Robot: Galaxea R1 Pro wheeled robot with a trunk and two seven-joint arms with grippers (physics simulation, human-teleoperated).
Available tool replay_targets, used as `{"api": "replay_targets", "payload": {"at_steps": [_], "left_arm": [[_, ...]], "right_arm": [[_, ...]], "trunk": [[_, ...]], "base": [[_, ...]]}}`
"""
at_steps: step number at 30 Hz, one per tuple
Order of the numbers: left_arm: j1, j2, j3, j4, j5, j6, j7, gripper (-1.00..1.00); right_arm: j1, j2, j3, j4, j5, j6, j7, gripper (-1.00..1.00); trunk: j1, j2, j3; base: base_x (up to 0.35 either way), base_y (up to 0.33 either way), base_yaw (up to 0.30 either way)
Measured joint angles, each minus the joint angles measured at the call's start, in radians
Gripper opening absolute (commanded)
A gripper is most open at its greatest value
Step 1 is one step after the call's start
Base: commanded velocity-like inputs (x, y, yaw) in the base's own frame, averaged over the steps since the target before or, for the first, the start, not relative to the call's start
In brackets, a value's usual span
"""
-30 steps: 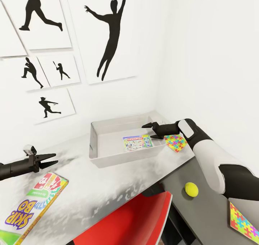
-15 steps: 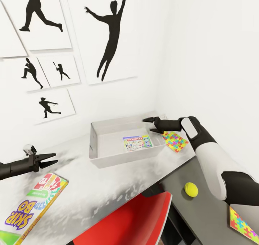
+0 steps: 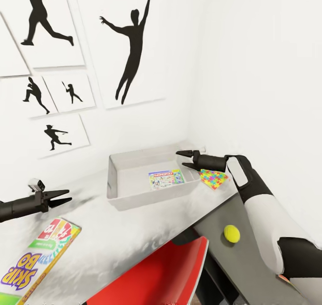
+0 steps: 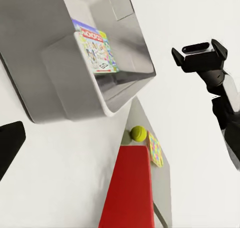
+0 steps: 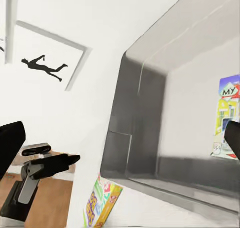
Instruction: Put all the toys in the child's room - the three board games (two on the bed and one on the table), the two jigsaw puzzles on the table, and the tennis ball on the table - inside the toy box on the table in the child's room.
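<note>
The light-grey toy box (image 3: 117,201) stands on the table (image 3: 134,233) by the wall. A board game (image 3: 166,179) lies flat inside it, also seen in the left wrist view (image 4: 97,47). My right gripper (image 3: 180,158) hangs open and empty over the box's right end. A jigsaw puzzle (image 3: 213,178) lies on the table just right of the box, under my right forearm. The tennis ball (image 3: 231,233) rests on the lower dark-grey section. A second board game (image 3: 38,262), green, yellow and red, lies at the table's near left. My left gripper (image 3: 69,196) is open above it, holding nothing.
A red chair (image 3: 156,273) is tucked under the table's front edge. Black silhouette pictures (image 3: 129,50) hang on the white wall behind the box. The room's corner closes in at the right of the toy box.
The head view has shifted slightly, so everything sits a little further left. My right gripper stays open by the box's right end. The left arm has held still.
</note>
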Motion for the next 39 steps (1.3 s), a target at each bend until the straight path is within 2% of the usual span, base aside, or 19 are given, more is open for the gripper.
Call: {"api": "replay_targets", "payload": {"at_steps": [4,8,15,21,28,35,39], "left_arm": [[0.0,0.0,0.0,-0.002,0.0,0.0,0.0,1.0],[0.0,0.0,0.0,-0.002,0.0,-0.001,0.0,1.0],[0.001,0.015,0.001,-0.003,0.0,-0.003,0.0,1.0],[0.004,0.034,0.001,-0.003,0.0,-0.004,0.0,1.0],[0.011,0.05,0.004,-0.003,0.0,-0.017,0.0,1.0],[0.016,0.058,0.004,-0.003,-0.001,-0.057,0.0,1.0],[0.033,0.06,0.004,-0.001,-0.004,-0.081,0.0,1.0]], "right_arm": [[0.06,-0.009,-0.037,-0.039,0.001,0.0,0.055,1.0],[0.119,-0.038,-0.079,-0.081,0.001,0.0,0.111,1.0],[0.208,-0.077,-0.105,-0.152,0.002,0.001,0.21,1.0],[0.304,-0.091,-0.11,-0.228,0.005,-0.012,0.281,1.0],[0.399,-0.092,-0.1,-0.3,0.014,-0.117,0.313,1.0],[0.453,-0.091,-0.071,-0.316,0.022,-0.17,0.33,1.0],[0.504,-0.093,-0.061,-0.32,0.025,-0.239,0.352,1.0]], "trunk": [[0.0,0.0,0.006],[0.0,0.0,0.012],[0.0,0.0,0.023],[0.0,0.0,0.033],[0.0,0.0,0.044],[0.0,0.0,0.055],[0.0,0.0,0.061]], "base": [[-0.134,0.0,-0.09],[-0.136,0.0,-0.093],[-0.063,0.0,-0.095],[-0.116,0.051,-0.1],[-0.079,0.056,-0.124],[-0.014,0.01,-0.133],[-0.003,0.002,-0.127]]}}
